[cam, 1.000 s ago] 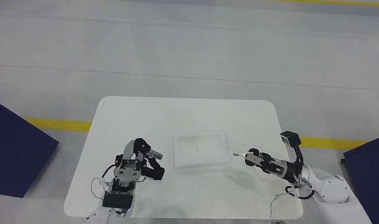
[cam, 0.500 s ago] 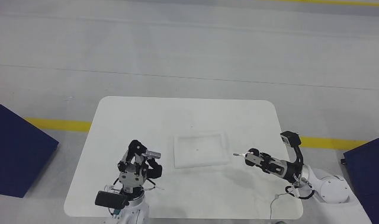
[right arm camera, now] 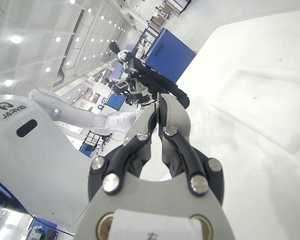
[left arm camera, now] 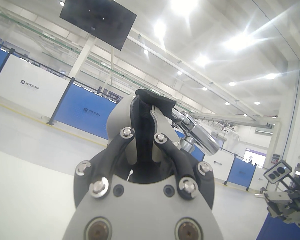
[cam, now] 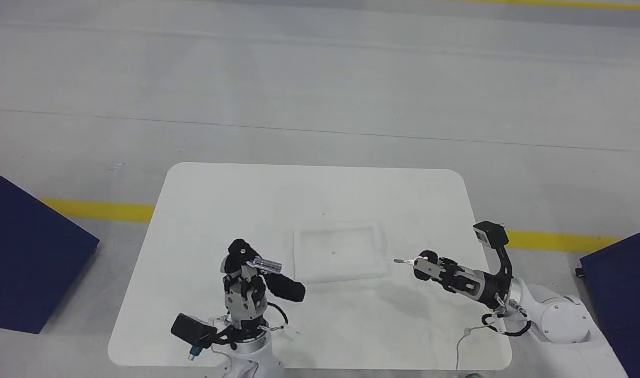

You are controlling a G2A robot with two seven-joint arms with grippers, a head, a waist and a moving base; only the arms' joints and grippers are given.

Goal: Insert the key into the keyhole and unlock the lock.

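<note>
- Left gripper [left arm camera: 152,103]: raised, pointing upward, fingers clamped on the lock [left arm camera: 200,136].
- Right gripper [cam: 420,266]: held roughly level, pointing toward the left gripper, fingers pinched on the key [cam: 402,263].

White table [cam: 300,198] with rounded corners, seen from above. A shallow white rectangular tray [cam: 338,250] lies flat on it near the middle, slightly towards the near edge, long sides parallel to the table's near edge. Tray and tabletop are almost the same white
</note>
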